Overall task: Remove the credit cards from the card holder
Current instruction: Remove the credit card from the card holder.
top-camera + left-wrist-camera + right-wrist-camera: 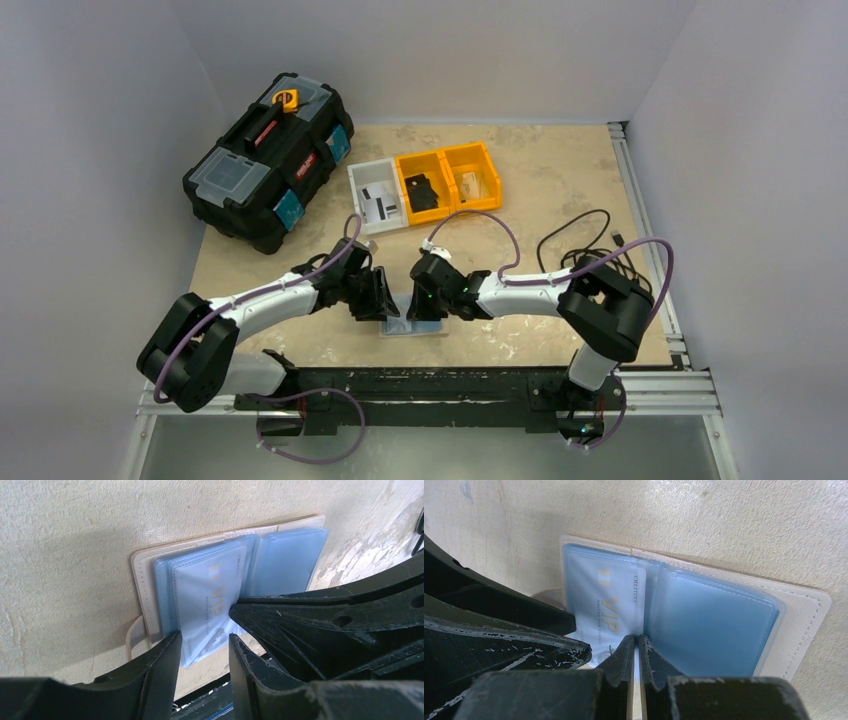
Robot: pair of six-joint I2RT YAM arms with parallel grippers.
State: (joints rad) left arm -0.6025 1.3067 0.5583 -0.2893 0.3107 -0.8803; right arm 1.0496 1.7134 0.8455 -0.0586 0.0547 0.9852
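The card holder (804, 610) lies opened flat on the mottled beige table (724, 515), its cream stitched cover under blue translucent sleeves; a pale credit card (611, 600) lettered VIP in gold sits in the left sleeve; the right gripper (636, 642), jaws nearly together, meets the centre fold; the left gripper (580, 639) stands at the left, fingers apart beside the card.

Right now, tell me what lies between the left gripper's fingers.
The card holder's blue sleeve with the VIP card inside; the left wrist view shows it.
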